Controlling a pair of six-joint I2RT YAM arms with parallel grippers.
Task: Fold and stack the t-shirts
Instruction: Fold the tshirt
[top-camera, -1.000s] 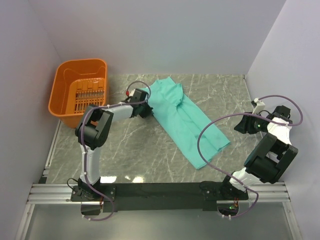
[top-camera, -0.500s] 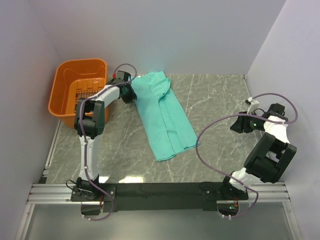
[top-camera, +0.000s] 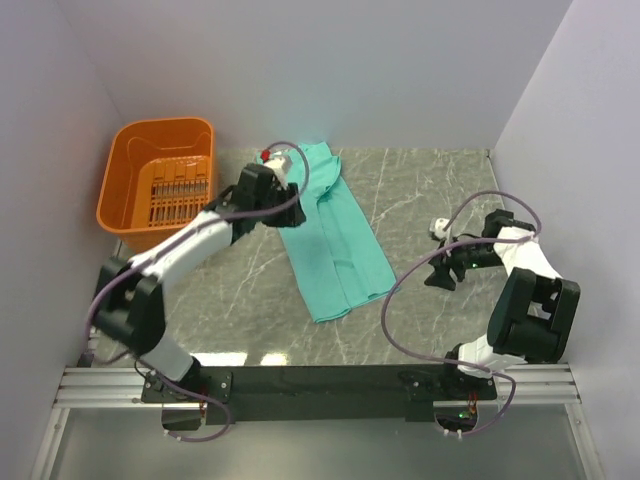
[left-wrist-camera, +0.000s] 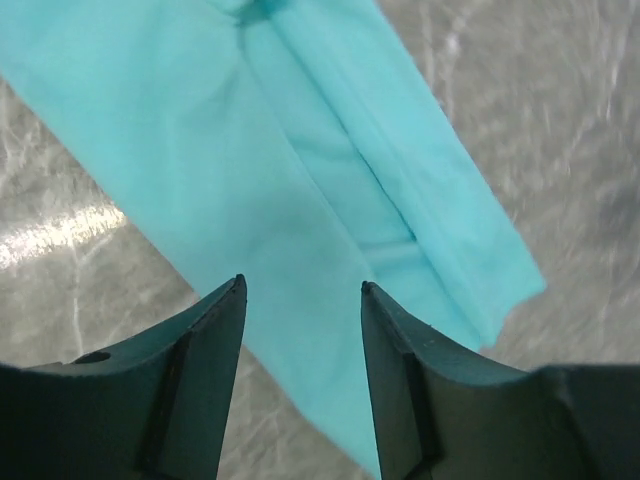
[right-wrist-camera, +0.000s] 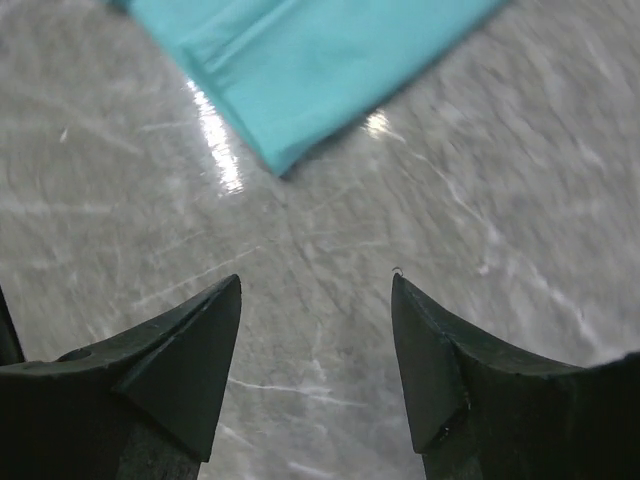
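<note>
the shirt is lying folded into a long strip; cross folds and stacking are probably remaining. left pincer and right pincer are hanging wide, empty.

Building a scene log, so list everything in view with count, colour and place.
t-shirt: one, teal, folded into a long strip, flat on the table left of centre
basket: one, orange, far left corner
table: one, grey marble, under the t-shirt
rail: one, silver, near edge
left arm: one, black and white, reaching to the t-shirt's far end
right arm: one, black and white, right side, bent toward the t-shirt
left fingers: two, dark, open above the t-shirt
right fingers: two, dark, open over bare table near a t-shirt corner
</note>
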